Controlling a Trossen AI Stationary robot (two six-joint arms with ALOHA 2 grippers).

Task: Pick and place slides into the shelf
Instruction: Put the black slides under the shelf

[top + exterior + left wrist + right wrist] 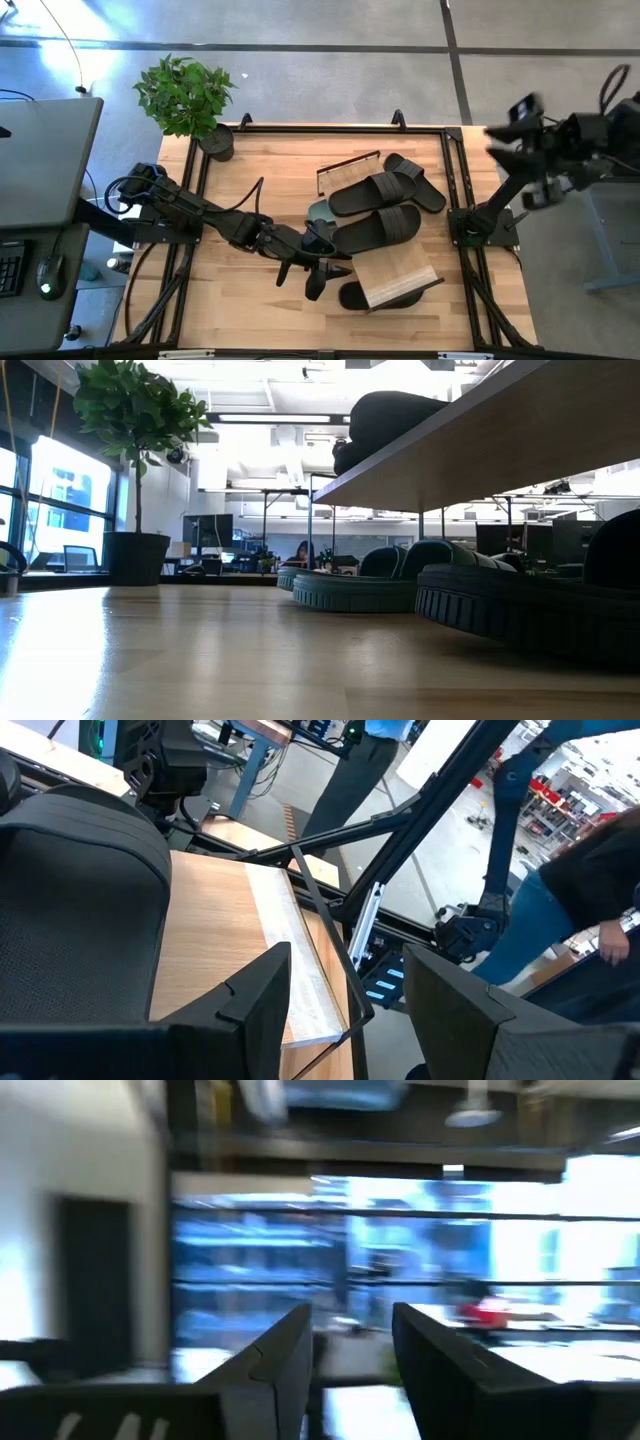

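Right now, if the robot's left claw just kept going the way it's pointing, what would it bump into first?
Most likely the shelf: in the left wrist view the left gripper, fingers apart, points at the light-wood plank's edge and its thin black frame bar. A black slide lies just to one side. Depth is hard to judge.

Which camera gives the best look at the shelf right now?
The high view: it shows the whole shelf from above, with black slides on its plank. The low view sees only the plank's underside; the left wrist view shows one plank end; the right wrist view shows none of it.
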